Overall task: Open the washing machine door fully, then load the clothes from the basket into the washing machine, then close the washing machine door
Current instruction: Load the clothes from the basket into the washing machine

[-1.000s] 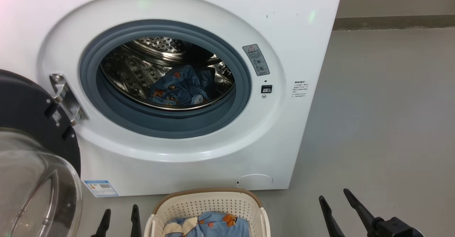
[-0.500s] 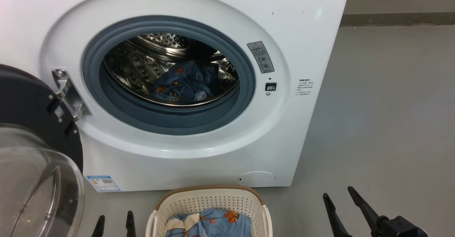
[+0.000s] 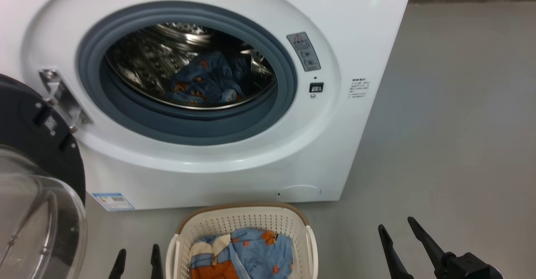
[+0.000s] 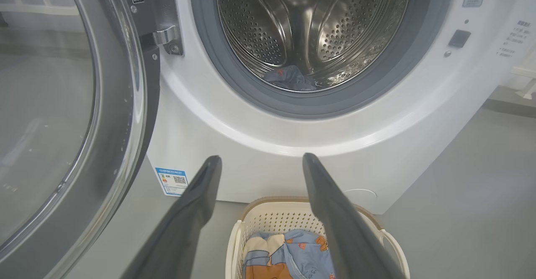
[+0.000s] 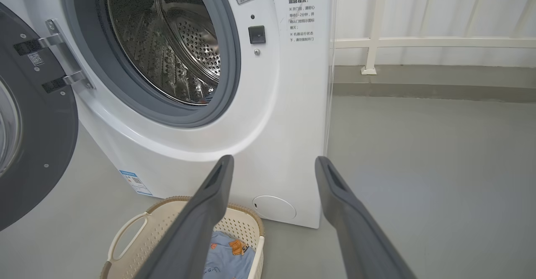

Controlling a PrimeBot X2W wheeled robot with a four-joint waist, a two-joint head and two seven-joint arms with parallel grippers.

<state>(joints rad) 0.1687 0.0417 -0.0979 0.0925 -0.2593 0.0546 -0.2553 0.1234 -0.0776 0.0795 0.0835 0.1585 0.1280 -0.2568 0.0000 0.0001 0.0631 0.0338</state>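
The light blue printed clothes [image 3: 251,249] lay in the cream perforated basket [image 3: 238,211] between the left gripper [image 3: 138,250] and right gripper [image 3: 395,223], both spread wide and empty, likely placed there for short lifts into the white washing machine [image 3: 356,40] ahead.

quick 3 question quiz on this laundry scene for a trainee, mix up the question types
1. True or false: the washing machine door is shut.
2. Blue printed clothes lie in the basket and where else? A) inside the drum B) nowhere else C) draped over that door
3. Fill in: the left pincer and the right pincer are both ____, holding nothing.
Key: 1 false; 2 A; 3 open
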